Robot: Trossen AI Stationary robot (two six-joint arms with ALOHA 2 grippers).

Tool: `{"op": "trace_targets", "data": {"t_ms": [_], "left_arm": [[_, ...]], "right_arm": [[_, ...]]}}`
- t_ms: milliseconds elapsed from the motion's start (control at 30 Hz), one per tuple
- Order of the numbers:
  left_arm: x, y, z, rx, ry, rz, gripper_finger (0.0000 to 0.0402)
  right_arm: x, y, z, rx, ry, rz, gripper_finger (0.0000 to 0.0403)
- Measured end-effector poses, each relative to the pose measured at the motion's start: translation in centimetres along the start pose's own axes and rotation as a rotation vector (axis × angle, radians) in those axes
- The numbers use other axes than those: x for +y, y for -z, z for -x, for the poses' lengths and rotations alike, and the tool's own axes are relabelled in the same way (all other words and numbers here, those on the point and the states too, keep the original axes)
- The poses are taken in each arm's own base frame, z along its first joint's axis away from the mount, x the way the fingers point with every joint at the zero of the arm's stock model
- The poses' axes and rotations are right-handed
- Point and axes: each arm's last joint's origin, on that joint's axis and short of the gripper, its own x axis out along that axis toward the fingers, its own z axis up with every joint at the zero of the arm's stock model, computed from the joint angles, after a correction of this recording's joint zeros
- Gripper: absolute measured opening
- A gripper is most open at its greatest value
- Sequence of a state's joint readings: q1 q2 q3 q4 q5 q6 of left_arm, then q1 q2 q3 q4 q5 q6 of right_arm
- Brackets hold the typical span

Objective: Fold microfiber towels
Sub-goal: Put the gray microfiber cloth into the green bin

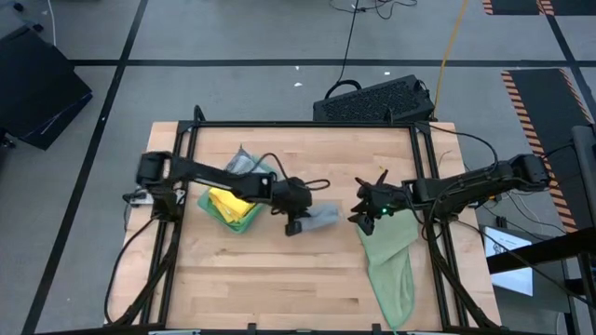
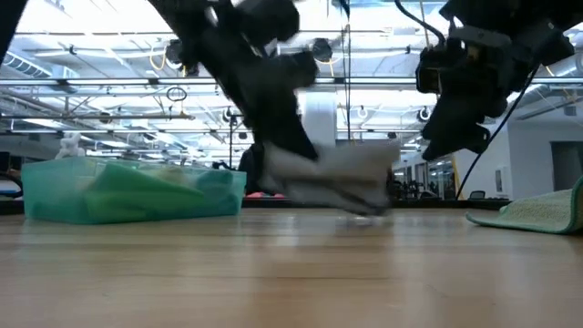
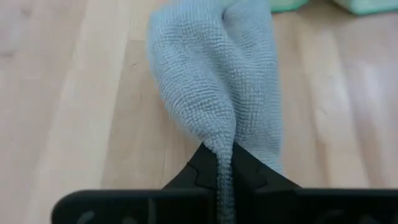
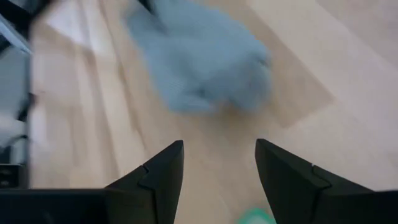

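1. High view: the left gripper (image 1: 296,221) sits at the middle of the pale wooden table (image 1: 279,279), pinching one edge of a soft grey microfiber towel (image 1: 321,218) that trails toward the right arm. Behind it lies a bin of cloths, a bright yellow cloth (image 1: 231,205) on top. The right gripper (image 1: 365,213) hovers just beside the grey towel, above the near end of a pale sage green towel (image 1: 391,265) that runs to the table's front right corner.

2. Low view: the grey towel (image 2: 342,178) hangs bunched from the left arm, its lowest fold touching or just above the table; which, the view does not settle. A teal green bin of cloths sits at the left, the sage towel (image 2: 537,211) flat at the right.

3. Left wrist view: the left gripper's fingers (image 3: 202,171) are pressed together on a thin ridge of the grey towel (image 3: 214,81), which spreads out over the wood.

4. Right wrist view: the right gripper's fingers (image 4: 158,177) stand spread with nothing between them, the grey towel (image 4: 199,62) lying ahead of them.

5. Risk, as a judgement: the pinch holds only a narrow ridge, so a quick pull could slip it free or bunch the cloth. The 2 grippers stand near enough to collide, and the right one could snag the sage towel beneath.
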State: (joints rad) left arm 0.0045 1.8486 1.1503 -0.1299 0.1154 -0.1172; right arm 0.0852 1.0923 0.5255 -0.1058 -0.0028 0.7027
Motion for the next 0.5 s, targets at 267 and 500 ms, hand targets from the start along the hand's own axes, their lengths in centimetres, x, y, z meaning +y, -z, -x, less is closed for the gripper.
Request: {"op": "trace_targets", "data": {"t_ms": [267, 500], "left_arm": [[0.7, -1.4, 8.7, 0.009, -0.005, -0.055, 0.0013], [2.3, 0.6, 16.3, 0.135, 0.168, -0.026, 0.0015]], "right_arm": [[-1.6, -0.1, 0.2, 0.052, 0.093, 0.105, 0.0192], [-2.5, -0.6, 0.2, 0.062, 0.105, 0.157, 0.0192]]}}
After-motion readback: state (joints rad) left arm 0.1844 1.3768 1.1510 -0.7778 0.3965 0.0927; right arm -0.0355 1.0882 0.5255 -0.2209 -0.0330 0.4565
